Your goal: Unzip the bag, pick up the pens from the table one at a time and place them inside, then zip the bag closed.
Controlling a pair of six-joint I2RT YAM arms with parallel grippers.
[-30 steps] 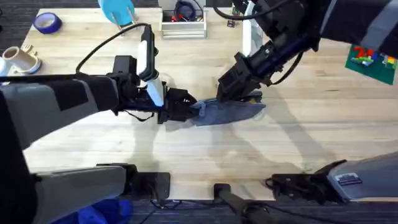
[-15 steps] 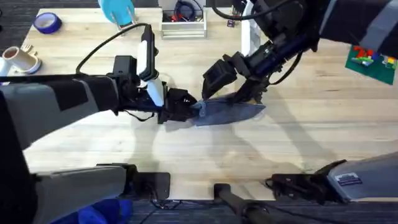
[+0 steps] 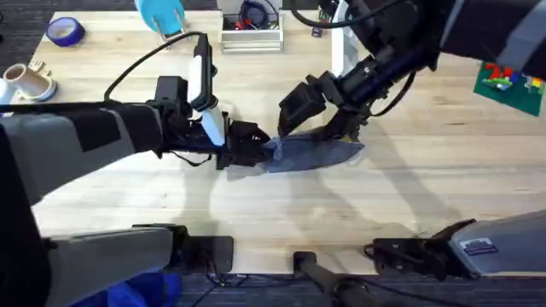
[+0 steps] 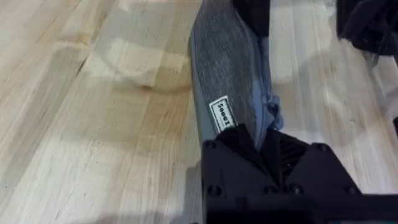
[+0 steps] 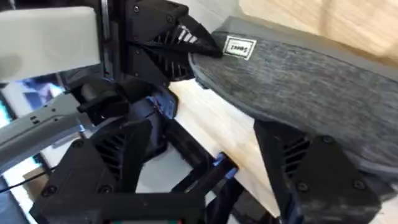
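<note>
The grey-blue bag (image 3: 317, 153) lies on its side in the middle of the table (image 3: 281, 222). My left gripper (image 3: 247, 145) is shut on the bag's left end, and in the left wrist view its fingers (image 4: 261, 149) pinch the fabric beside a small white label on the bag (image 4: 227, 81). My right gripper (image 3: 322, 124) is open over the bag's far edge, its fingers spread wide. In the right wrist view one right finger (image 5: 311, 168) lies against the bag (image 5: 298, 68) and the other (image 5: 118, 162) stands clear of it. The pens are out of view.
Along the far edge stand a blue tape roll (image 3: 64, 31), a cream cup (image 3: 30, 81), a light-blue object (image 3: 160, 14) and a white tray with red items (image 3: 251, 30). A green plate with coloured bricks (image 3: 512, 85) sits at the right.
A second ago the right gripper was closed at the bag's far edge. It has since opened, one finger swinging out to the left. The left gripper and bag have stayed put.
</note>
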